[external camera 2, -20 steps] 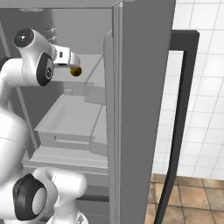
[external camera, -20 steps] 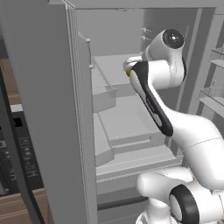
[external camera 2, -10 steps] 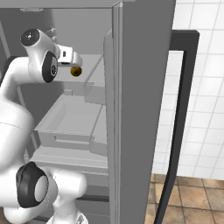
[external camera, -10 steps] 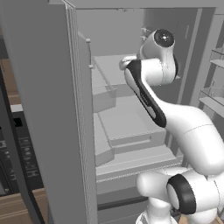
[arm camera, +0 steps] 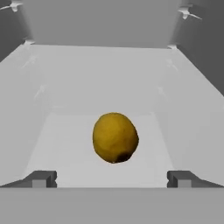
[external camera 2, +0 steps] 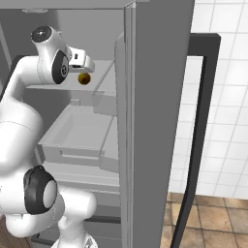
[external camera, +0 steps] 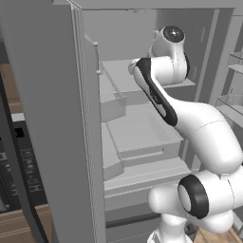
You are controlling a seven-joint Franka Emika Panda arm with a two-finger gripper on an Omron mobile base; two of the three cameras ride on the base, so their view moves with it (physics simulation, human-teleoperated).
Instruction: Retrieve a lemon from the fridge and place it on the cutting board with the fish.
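Note:
The lemon (arm camera: pixel 115 137), a small yellow-orange fruit with a dark spot low on it, rests on a pale shelf (arm camera: pixel 87 87) inside the open fridge (external camera: pixel 47 118). My gripper (arm camera: pixel 111 179) is open, and the lemon lies just ahead of it, centred between the two fingertips (arm camera: pixel 41 178) without touching either. From the right base, the gripper (external camera 2: pixel 86 67) hovers right above the lemon (external camera 2: pixel 84 78) at the upper shelf, beside the grey fridge (external camera 2: pixel 155 97) door. The arm hides the hand in the left base view. The cutting board and the fish are out of view.
A pulled-out drawer (external camera: pixel 142 137) (external camera 2: pixel 72 135) sits under the shelf. Shelf walls close in on both sides of the lemon. Door bins (external camera: pixel 232 99) stand to the right, a black appliance (external camera: pixel 19 156) to the left, and a dark frame (external camera 2: pixel 198 121) against a tiled wall.
The arm has shifted only slightly, with the hand still at the upper shelf and close to the lemon. The jaws stayed open and the lemon has not moved.

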